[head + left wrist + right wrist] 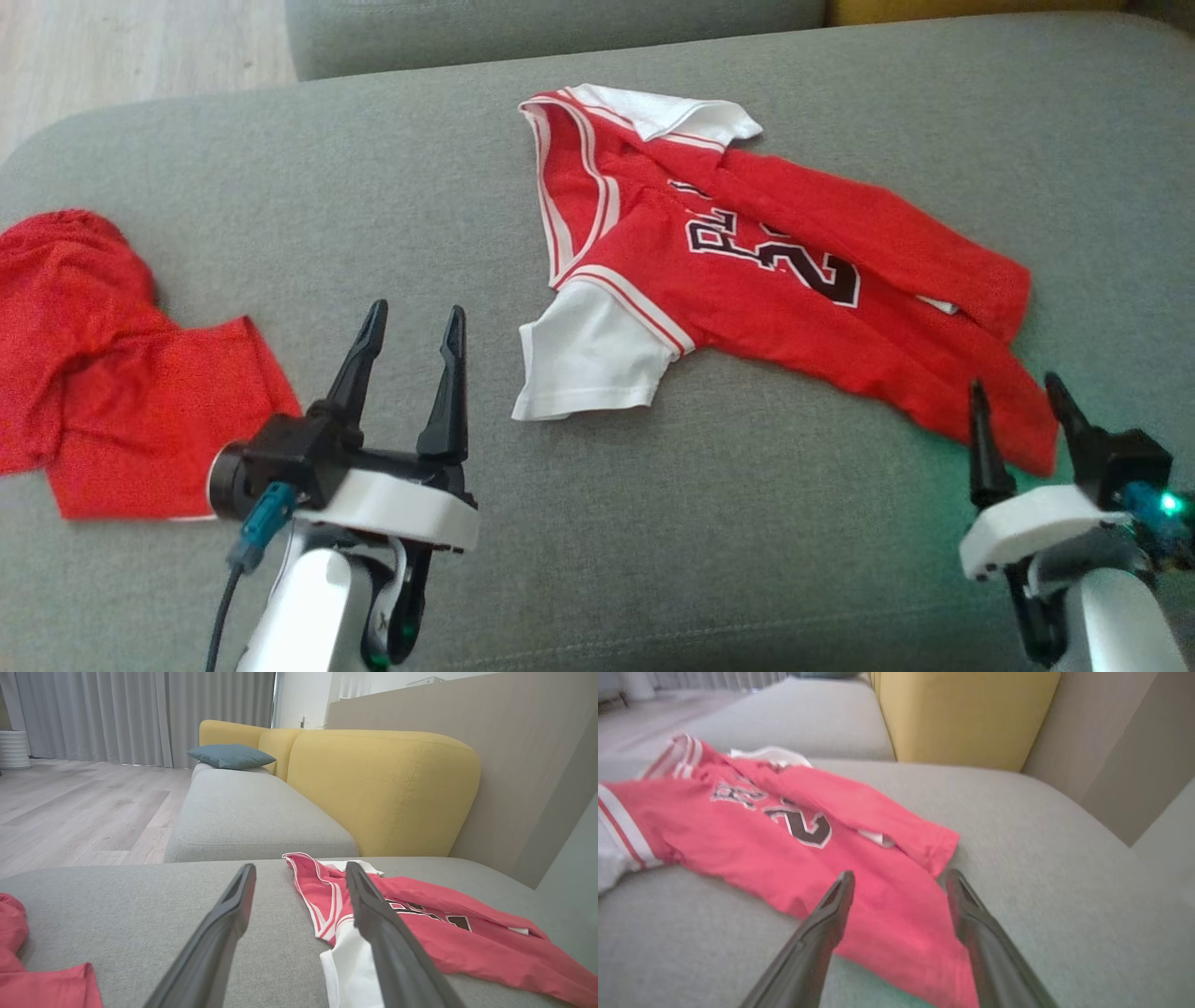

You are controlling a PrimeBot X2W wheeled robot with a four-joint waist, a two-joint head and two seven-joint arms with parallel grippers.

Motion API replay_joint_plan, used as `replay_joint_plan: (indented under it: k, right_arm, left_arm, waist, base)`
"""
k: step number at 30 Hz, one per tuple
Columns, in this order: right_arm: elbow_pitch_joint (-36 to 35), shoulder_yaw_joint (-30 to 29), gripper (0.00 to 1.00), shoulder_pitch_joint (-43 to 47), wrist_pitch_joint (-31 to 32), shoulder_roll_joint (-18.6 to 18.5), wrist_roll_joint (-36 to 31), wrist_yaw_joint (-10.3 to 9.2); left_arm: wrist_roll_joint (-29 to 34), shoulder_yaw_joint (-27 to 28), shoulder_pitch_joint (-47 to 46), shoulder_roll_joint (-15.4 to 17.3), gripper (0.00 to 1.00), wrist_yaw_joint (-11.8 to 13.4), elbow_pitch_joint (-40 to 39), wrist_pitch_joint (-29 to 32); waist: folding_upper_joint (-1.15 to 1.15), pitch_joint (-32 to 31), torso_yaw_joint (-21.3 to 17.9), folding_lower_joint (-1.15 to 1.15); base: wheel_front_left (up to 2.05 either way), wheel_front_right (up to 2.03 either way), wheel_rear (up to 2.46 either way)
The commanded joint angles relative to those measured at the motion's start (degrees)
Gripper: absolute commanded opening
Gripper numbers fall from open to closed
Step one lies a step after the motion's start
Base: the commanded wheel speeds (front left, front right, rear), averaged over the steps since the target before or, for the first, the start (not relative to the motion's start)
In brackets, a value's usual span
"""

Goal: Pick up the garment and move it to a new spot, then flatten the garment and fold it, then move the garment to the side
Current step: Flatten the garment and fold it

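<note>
The garment (pixel 747 280) is a red jersey with white sleeves and black lettering, lying crumpled on the grey sofa cushion (pixel 373 187). It also shows in the left wrist view (pixel 420 924) and the right wrist view (pixel 794 844). My right gripper (pixel 1018 397) stands open at the jersey's lower corner, and its fingers (pixel 831 914) hover just above the red hem with nothing between them. My left gripper (pixel 415 322) is open too, over bare cushion to the left of the white sleeve (pixel 588 359).
A second red cloth (pixel 112 373) lies bunched at the cushion's left edge. Beyond are another grey seat (pixel 252 816), yellow backrests (pixel 383 788), a teal pillow (pixel 231 756) and wooden floor (pixel 79 807) at the far left.
</note>
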Motion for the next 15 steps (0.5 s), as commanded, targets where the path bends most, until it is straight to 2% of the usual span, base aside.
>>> replay_joint_plan:
  k: [1, 7, 15]
  right_arm:
    - [-3.0, 2.2, 1.0, -0.7, -1.7, -0.2, 1.2, 0.36]
    - [-6.6, 7.0, 1.0, 1.8, -6.2, 0.3, 9.3, 0.36]
    - [-6.2, 8.0, 1.0, 2.1, -8.7, 0.4, 13.9, 0.36]
  left_arm:
    - [0.6, 1.5, -1.5, 0.3, 1.0, -0.1, -1.6, -0.3]
    - [0.6, 0.9, -1.1, 0.3, 1.0, -0.2, -1.5, -0.3]
    - [0.5, -0.2, -0.4, 0.3, 1.0, -0.6, -1.0, -0.3]
  waist:
    - [0.0, -0.2, -0.3, 0.0]
    - [0.0, -1.0, -1.0, 0.0]
    - [0.0, -1.3, -1.3, 0.0]
  base:
    - [0.0, 0.0, 0.0]
    - [0.0, 0.0, 0.0]
    - [0.0, 0.0, 0.0]
